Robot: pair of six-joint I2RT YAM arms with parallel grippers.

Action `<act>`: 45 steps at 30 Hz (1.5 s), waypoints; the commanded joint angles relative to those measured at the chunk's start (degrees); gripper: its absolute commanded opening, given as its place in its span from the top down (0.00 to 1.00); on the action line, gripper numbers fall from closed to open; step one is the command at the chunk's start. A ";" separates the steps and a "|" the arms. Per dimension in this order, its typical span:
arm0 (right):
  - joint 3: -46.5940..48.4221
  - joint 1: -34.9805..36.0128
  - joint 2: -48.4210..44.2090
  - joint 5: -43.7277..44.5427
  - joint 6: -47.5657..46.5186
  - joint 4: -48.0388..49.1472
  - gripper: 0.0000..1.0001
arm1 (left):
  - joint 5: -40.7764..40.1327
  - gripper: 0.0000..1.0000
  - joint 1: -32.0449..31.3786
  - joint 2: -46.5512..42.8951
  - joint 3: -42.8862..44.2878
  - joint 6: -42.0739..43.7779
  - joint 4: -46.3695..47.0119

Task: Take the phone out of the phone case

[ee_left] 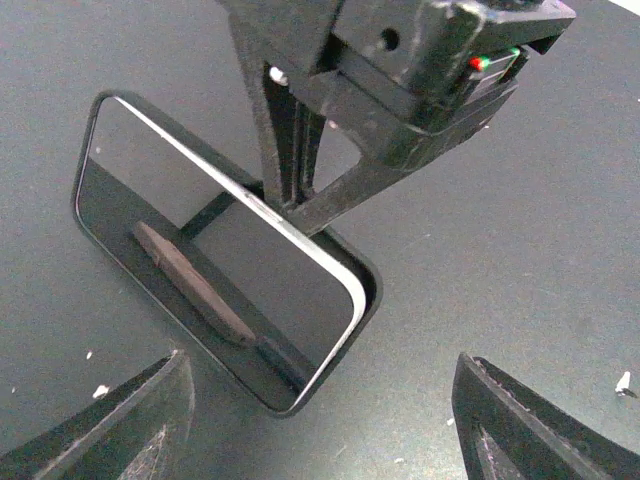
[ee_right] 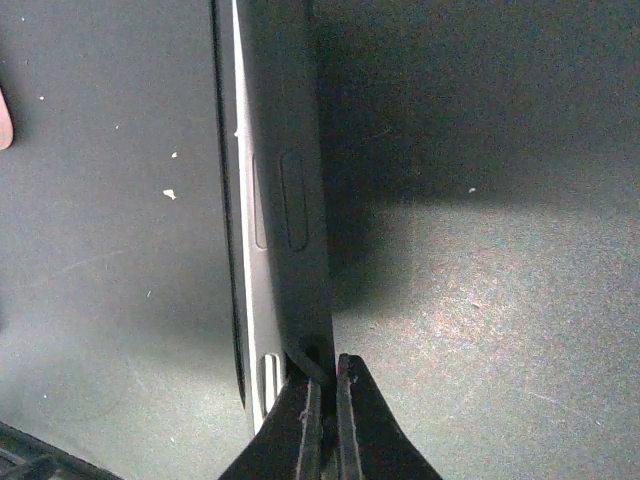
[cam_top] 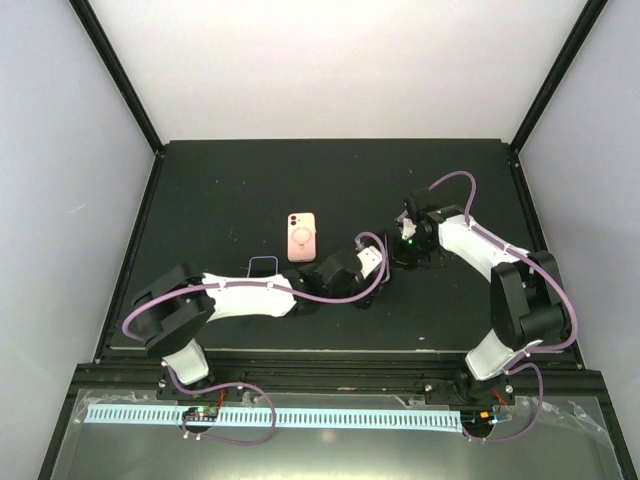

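My right gripper (ee_right: 326,385) pinches the black case by its thin edge, tilted, with the phone still in it. The left gripper (ee_left: 320,410) is spread wide at its 6 o'clock. A pink item (cam_top: 302,236) lies back-up at their 10 o'clock. I'd lower slowly and release only once it's flat.

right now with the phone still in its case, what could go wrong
1. The right tool pinches the case only by a thin strip at its edge. The tilted phone could slip or pivot out and hit the table.
2. The left tool is open with the phone close in front of it. A careless approach might knock the case out of that weak grip.
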 commanded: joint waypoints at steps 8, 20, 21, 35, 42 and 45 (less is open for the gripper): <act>0.47 -0.30 0.15 -2.35 -0.20 1.25 0.99 | -7.37 0.29 -2.58 6.15 6.39 5.28 1.17; -1.40 -0.30 -0.78 -4.55 -0.93 1.88 0.99 | -16.74 0.31 -3.32 11.67 11.14 7.64 -2.21; -1.38 -0.30 -0.96 -4.74 -1.06 1.92 0.99 | -17.72 0.32 -3.32 12.47 12.12 7.65 -3.44; -2.11 -1.33 -2.34 -7.19 -1.14 2.47 0.99 | -27.16 0.32 -4.75 15.06 12.71 10.00 -6.96; -2.38 -2.47 -2.20 -10.38 -1.16 3.03 0.99 | -33.25 0.27 -5.08 15.94 11.89 9.79 -9.03; -2.63 -2.46 -2.30 -12.35 -0.90 3.55 0.99 | -35.14 0.29 -5.08 16.69 11.80 10.36 -9.46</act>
